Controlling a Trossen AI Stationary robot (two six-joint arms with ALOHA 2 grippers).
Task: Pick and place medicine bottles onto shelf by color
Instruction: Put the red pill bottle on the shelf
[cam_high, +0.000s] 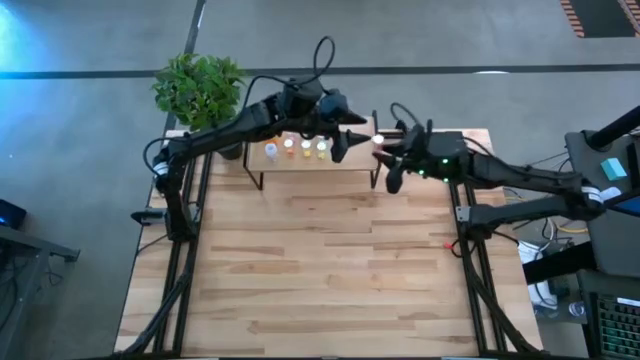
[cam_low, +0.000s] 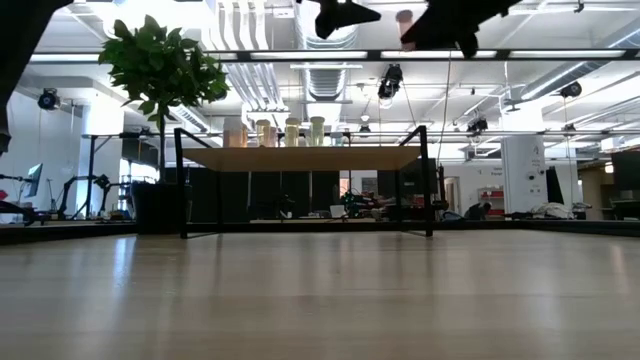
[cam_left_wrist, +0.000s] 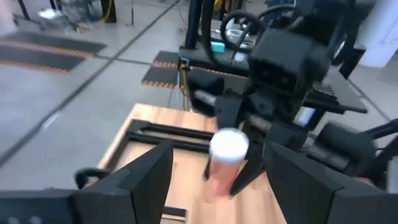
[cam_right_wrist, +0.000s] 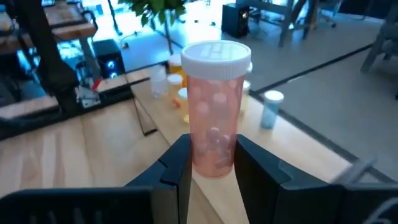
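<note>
My right gripper (cam_right_wrist: 211, 163) is shut on a pinkish medicine bottle (cam_right_wrist: 214, 106) with a white cap, high above the shelf's right end (cam_high: 372, 152). The bottle also shows in the high view (cam_high: 379, 141) and at the low view's top (cam_low: 404, 20). My left gripper (cam_left_wrist: 217, 180) is open, just left of that bottle (cam_left_wrist: 227, 158), with its fingers short of it and touching nothing. The shelf (cam_low: 300, 158) is a light-wood board on a black wire frame. Several bottles (cam_high: 296, 148) (cam_low: 276, 132) stand upright in a row on it. A blue-green one (cam_right_wrist: 270, 109) stands on the wood. My right gripper pinches the pinkish bottle's lower body (cam_right_wrist: 214, 158) between its two fingers, one on each side. The fingers (cam_right_wrist: 177, 168) come level from the table's right side. The bottle stands upright in the hold, cap up, lifted clear above the shelf.
A potted plant (cam_high: 200, 85) (cam_low: 165, 65) stands at the table's far left corner beside the shelf. The butcher-block tabletop (cam_high: 320, 260) stretches from the shelf to the near edge. The two arms nearly meet over the shelf's right end.
</note>
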